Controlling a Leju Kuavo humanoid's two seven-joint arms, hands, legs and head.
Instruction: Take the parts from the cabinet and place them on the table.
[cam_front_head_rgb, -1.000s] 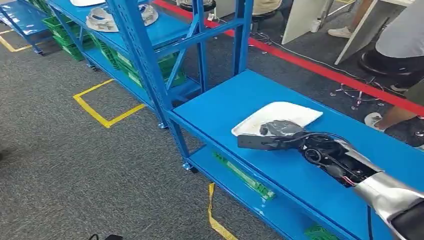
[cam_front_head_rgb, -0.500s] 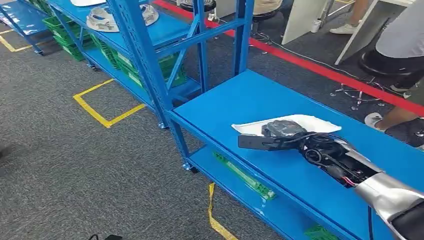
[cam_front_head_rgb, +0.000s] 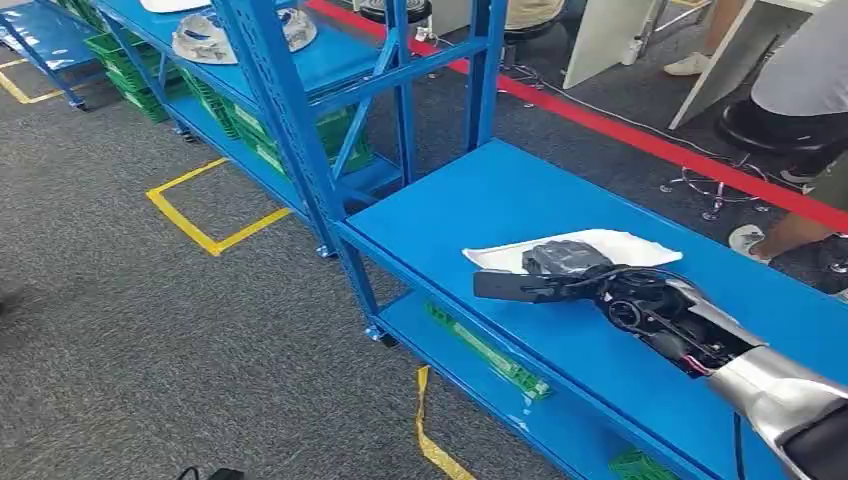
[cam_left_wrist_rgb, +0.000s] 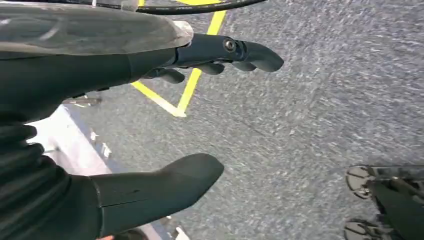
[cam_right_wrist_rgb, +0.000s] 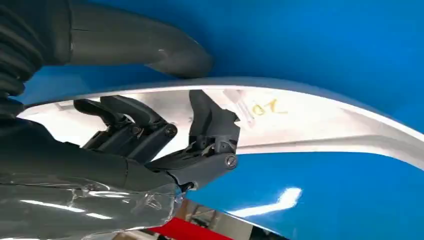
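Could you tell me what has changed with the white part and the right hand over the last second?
The white part, gripped by the right hand, has tipped from a raised tilt down to lie nearly flat on the blue table. The grip has not been released; the fingers still curl over its edge. The hand barely shifted. The left hand hangs open over the carpet.
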